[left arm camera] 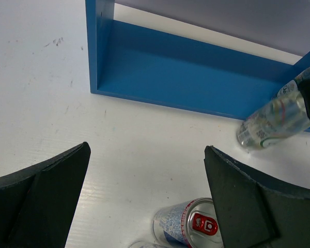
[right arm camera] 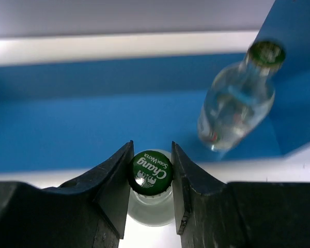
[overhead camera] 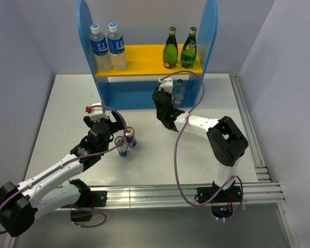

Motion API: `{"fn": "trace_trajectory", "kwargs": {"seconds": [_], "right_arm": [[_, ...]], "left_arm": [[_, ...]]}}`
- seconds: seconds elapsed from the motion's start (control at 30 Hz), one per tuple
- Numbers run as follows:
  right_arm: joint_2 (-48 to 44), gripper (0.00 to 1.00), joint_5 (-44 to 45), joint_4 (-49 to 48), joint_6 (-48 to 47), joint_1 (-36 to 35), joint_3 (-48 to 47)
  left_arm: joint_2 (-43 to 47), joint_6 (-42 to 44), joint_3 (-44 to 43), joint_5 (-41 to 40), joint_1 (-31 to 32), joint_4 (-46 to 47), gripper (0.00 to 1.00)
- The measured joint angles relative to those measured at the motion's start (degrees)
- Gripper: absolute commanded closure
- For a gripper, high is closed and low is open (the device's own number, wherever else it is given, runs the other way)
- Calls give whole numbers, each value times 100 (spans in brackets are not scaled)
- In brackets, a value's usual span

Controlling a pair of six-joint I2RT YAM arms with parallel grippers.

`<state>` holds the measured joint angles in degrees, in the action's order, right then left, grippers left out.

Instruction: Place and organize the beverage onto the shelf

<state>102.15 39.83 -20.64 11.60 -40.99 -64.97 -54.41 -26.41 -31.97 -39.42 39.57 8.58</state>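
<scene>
White table (overhead camera: pixel 67 106): blue shelf (overhead camera: pixel 134 92) stands at far centre. Yellow upper board (overhead camera: pixel 144 59): two tall blue-label bottles (overhead camera: pixel 99 49) upright at left, two green bottles (overhead camera: pixel 170 50) upright at right, each pair side by side. Lower blue floor: one small clear bottle (overhead camera: pixel 178 92) upright, far right, beside the side panel. Second clear bottle (left arm camera: pixel 271 121) tilted just in front of the shelf; table contact unclear. Two cans (overhead camera: pixel 130 137) upright, close together, left of centre on the table.

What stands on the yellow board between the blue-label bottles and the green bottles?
Nothing: the top view shows that stretch of yellow board bare between blue-label bottles and green bottles.
</scene>
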Motion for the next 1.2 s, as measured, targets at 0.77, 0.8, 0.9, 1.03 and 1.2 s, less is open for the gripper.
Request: {"fn": "trace_trajectory", "kwargs": {"seconds": [0.77, 0.8, 0.9, 1.03, 1.2], "right_arm": [[1381, 73, 68, -804, -673, 697, -1425], [1399, 55, 63, -846, -678, 702, -1425], [1416, 6, 76, -922, -638, 732, -1416], [1403, 0, -20, -1029, -658, 750, -1331], [1128, 0, -103, -1110, -675, 706, -984]], "left_arm": [[-125, 0, 0, -55, 0, 9, 1], [-131, 0, 0, -55, 0, 9, 1], [-138, 2, 0, -55, 0, 9, 1], [-149, 2, 0, -55, 0, 11, 1], [-173, 2, 0, -79, 0, 7, 1]]}}
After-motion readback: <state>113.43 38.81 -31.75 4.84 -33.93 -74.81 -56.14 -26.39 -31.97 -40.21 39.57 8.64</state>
